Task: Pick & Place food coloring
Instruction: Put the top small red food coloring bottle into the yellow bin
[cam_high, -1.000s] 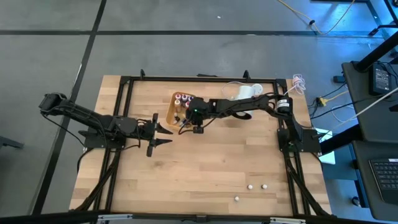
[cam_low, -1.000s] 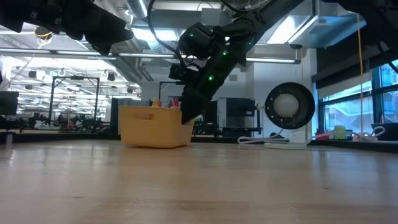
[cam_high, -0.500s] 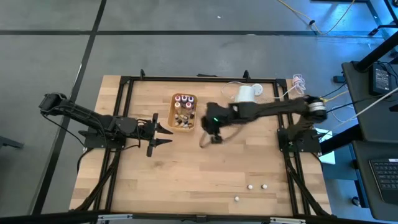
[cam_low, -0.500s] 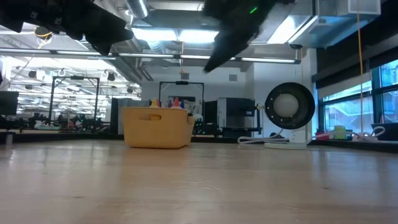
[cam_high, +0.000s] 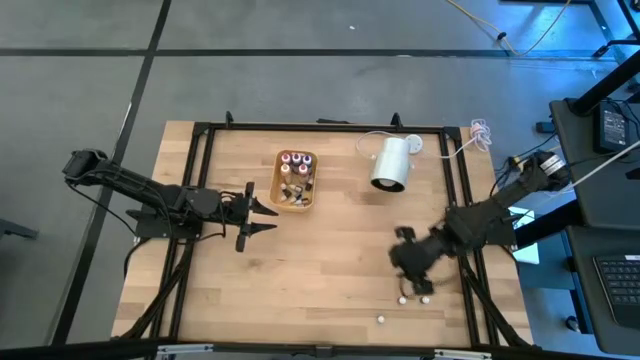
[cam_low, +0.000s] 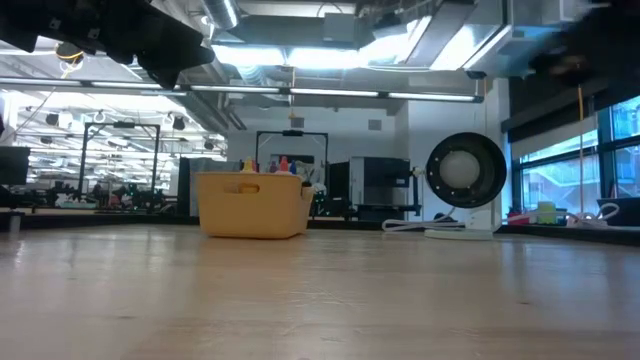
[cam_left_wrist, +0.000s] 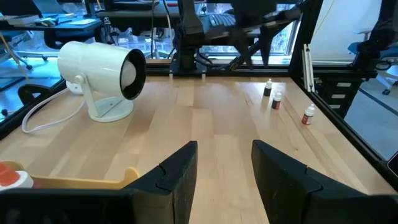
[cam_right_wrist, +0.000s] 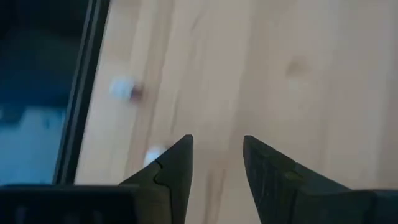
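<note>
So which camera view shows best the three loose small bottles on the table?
The left wrist view: the three loose bottles stand upright and apart, caps and bodies distinct. The high view shows only white dots beside the right pincer. The right wrist view blurs two. The low view shows none.

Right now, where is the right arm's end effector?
In the high view the right end effector hangs over the table's near right part, just above the loose food coloring bottles, far from the orange tray.
</note>
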